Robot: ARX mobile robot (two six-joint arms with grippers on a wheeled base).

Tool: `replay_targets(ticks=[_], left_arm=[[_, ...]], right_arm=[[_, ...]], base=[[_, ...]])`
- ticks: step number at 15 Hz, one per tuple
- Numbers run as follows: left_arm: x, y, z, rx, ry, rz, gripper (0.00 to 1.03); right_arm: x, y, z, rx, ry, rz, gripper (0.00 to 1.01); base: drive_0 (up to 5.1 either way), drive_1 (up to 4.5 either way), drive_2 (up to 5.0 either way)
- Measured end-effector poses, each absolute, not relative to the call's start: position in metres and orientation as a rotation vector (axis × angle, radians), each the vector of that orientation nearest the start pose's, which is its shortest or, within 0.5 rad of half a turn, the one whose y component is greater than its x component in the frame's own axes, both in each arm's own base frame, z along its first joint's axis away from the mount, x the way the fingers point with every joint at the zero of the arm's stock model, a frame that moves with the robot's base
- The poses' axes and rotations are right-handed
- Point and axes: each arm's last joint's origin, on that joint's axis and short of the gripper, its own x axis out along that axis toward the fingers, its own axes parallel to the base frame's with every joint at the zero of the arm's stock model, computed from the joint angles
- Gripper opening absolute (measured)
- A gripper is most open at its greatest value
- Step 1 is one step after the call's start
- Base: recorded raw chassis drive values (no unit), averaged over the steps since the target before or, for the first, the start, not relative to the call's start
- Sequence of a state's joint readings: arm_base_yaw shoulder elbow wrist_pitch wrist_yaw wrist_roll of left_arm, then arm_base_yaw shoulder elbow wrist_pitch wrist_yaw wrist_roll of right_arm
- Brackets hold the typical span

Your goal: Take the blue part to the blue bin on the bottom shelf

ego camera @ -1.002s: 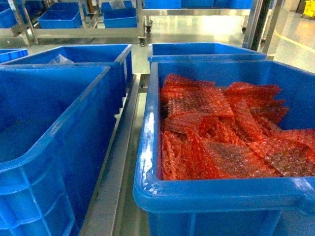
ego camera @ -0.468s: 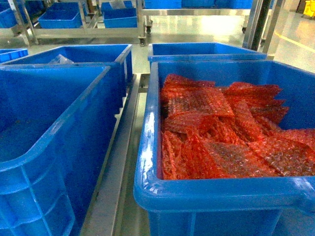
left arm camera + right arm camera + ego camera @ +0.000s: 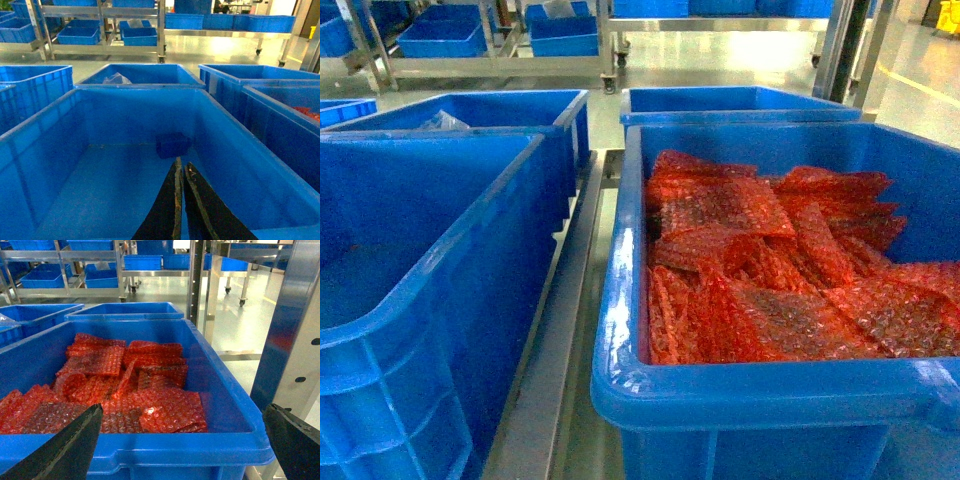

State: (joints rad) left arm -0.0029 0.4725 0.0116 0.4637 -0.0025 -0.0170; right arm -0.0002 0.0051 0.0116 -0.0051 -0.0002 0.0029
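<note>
L tool (image 3: 179, 172) closed near blue part (image 3: 171, 144) | R tool (image 3: 182, 440) wide open

Glossy plastic bins (image 3: 620, 340), crinkly red bubble-wrap bags (image 3: 770, 270), shiny steel rail (image 3: 555, 350).

A small dark blue part (image 3: 172, 144), a blocky rectangular piece, lies on the floor of a large blue bin (image 3: 60, 145) just below the middle of the left wrist view. It sits against the bin's far wall, a little right of centre, flat on its base and apart from the side walls. The bin is a deep, smooth-walled plastic tub with a thick rolled rim; it fills the lower part of that frame. In the head view the same bin (image 3: 470, 250) takes up the left side of the frame, and the part cannot be made out there. The bottom shelf cannot be picked out with certainty in any view.
</note>
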Motion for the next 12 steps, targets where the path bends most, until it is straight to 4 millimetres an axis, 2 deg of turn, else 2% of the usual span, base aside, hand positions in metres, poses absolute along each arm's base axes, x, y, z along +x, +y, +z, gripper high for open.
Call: replay_targets(ticks=[12], left_arm=[[0.108,0.0,0.17,-0.017,-0.014,0.0,0.02]], right_arm=[[0.097,0.0,0.167,0.003,-0.001,0.0,0.98]], base=[[0.0,0.0,0.0]])
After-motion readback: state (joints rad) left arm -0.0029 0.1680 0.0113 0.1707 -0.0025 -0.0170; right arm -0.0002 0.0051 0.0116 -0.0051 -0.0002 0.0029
